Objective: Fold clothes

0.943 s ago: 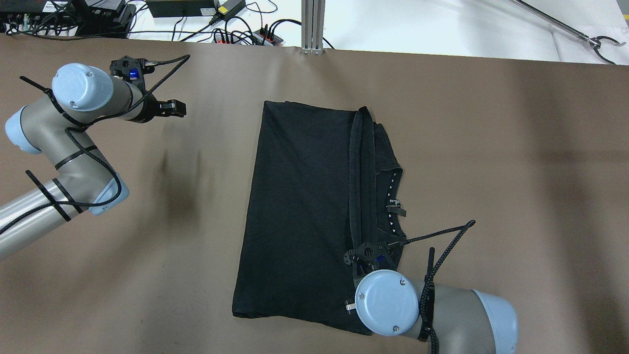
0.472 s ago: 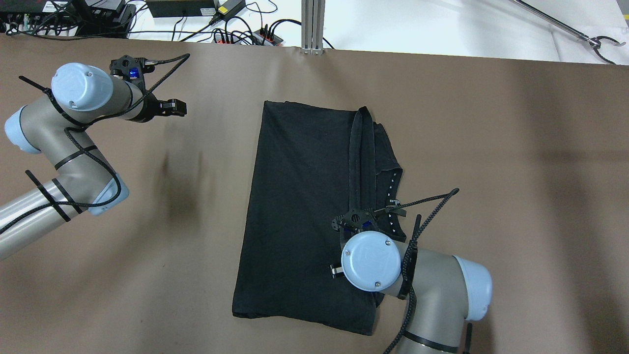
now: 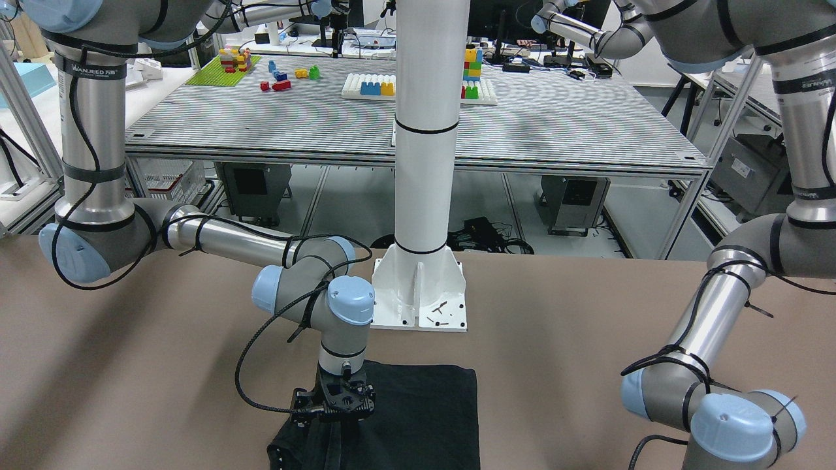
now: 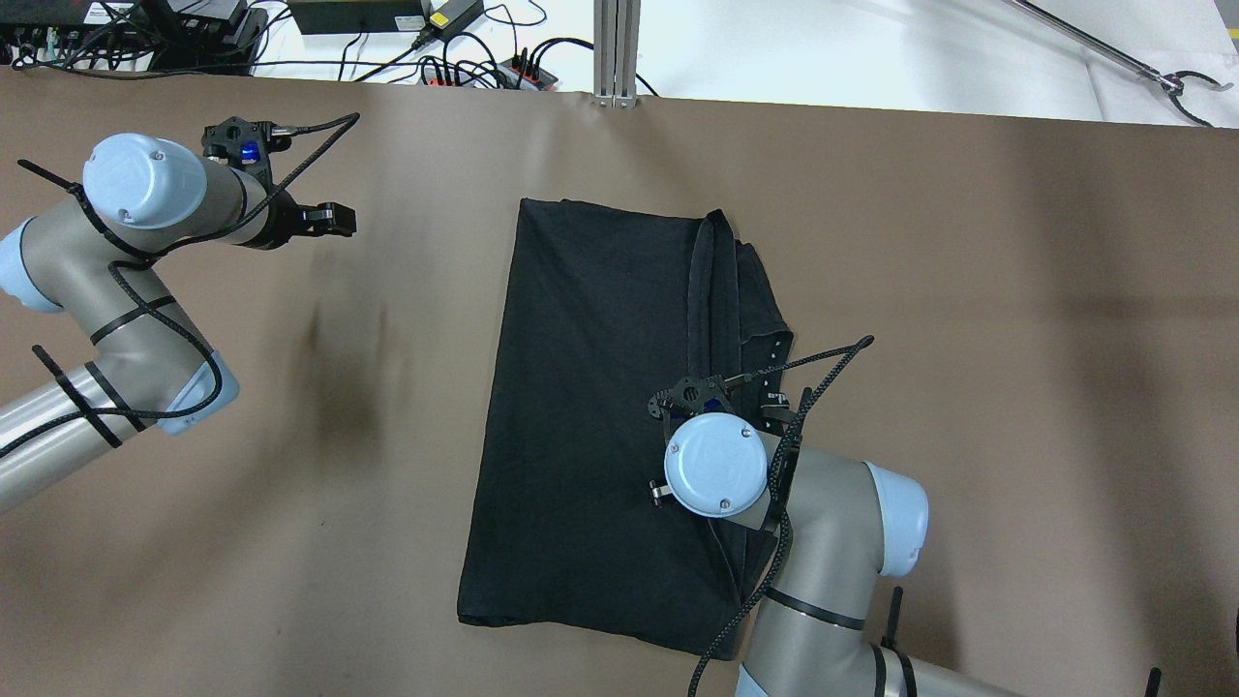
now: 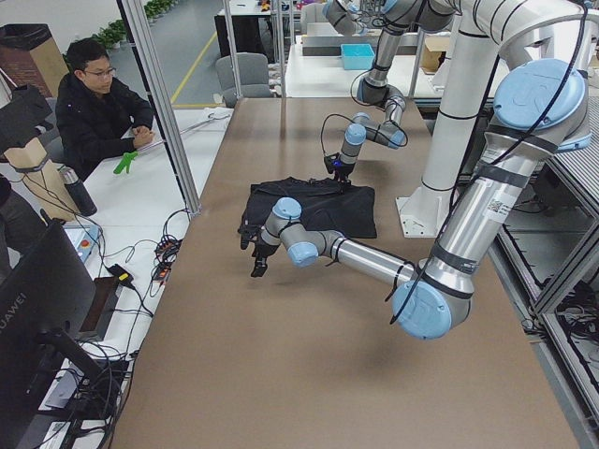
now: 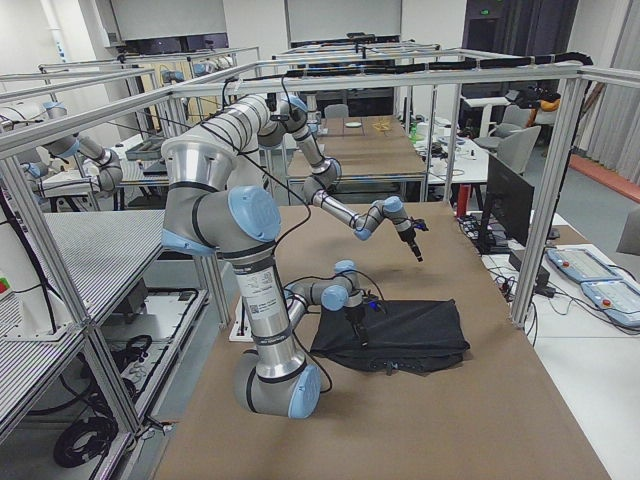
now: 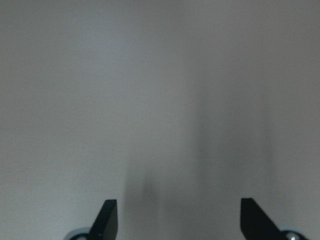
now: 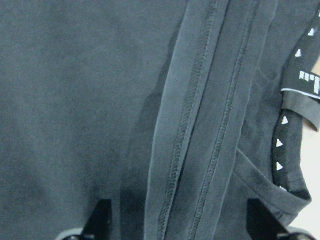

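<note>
The black clothes (image 4: 590, 416) lie flat in the middle of the brown table, folded lengthwise, with two hemmed edges (image 8: 210, 125) running along the right part and a collar with white marks (image 8: 292, 120) at the right edge. My right gripper (image 8: 180, 222) hangs open just over the fabric beside those hems, with nothing between its fingers; in the overhead view its wrist (image 4: 716, 465) hides it. My left gripper (image 4: 334, 221) is open over bare table, well to the left of the clothes. Only the brown surface shows between its fingertips (image 7: 107, 220).
A white post stands on its base plate (image 3: 421, 297) at the robot's side of the table. At the far edge are an aluminium post (image 4: 616, 53), cables and power strips (image 4: 465, 58). A long grabber tool (image 4: 1162, 75) lies far right. A person (image 5: 94, 103) sits beyond the table's far side.
My right arm has moved away from the robot along the hemmed edges, toward the collar. My left arm has drawn back slightly to the left. The clothes have not moved.
</note>
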Robot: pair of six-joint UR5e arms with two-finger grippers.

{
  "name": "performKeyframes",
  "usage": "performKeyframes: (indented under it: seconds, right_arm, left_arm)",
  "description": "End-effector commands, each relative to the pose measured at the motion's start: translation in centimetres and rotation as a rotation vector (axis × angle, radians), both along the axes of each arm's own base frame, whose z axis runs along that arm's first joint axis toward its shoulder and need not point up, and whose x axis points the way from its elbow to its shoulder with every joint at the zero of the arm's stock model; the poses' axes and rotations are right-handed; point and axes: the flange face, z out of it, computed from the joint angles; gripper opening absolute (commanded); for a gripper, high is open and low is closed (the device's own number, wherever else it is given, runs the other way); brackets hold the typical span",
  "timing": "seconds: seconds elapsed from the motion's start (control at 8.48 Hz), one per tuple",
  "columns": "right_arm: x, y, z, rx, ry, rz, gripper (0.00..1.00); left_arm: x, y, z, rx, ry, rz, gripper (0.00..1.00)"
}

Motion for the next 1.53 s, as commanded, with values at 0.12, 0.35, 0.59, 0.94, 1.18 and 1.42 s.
performKeyframes:
  seconds: [0.12,0.35,0.59,0.94,1.18,1.42]
  right_arm:
    - [-0.6,-0.9,1.5,0.005,0.020,-0.006,0.95]
    - [0.7,-2.5,2.0,0.022,0.025,-0.004,0.95]
    - [2.0,-3.4,3.9,0.062,0.066,-0.057,0.95]
    - [8.2,-3.1,5.9,0.072,0.064,-0.119,0.95]
    - [8.4,-4.6,3.9,0.085,0.042,-0.091,0.95]
    - [5.3,-9.5,0.0,0.084,0.029,-0.044,0.95]
  left_arm:
    - [-0.4,0.5,0.7,-0.007,-0.002,-0.001,0.88]
    - [-0.4,0.5,0.7,-0.007,-0.002,-0.001,0.88]
    - [-0.4,0.5,0.7,-0.006,-0.003,-0.003,0.88]
    - [-0.4,0.5,0.7,-0.006,-0.003,-0.003,0.88]
    - [-0.4,0.5,0.6,-0.005,-0.002,-0.003,0.88]
    - [-0.4,0.5,0.5,-0.004,-0.001,-0.001,0.88]
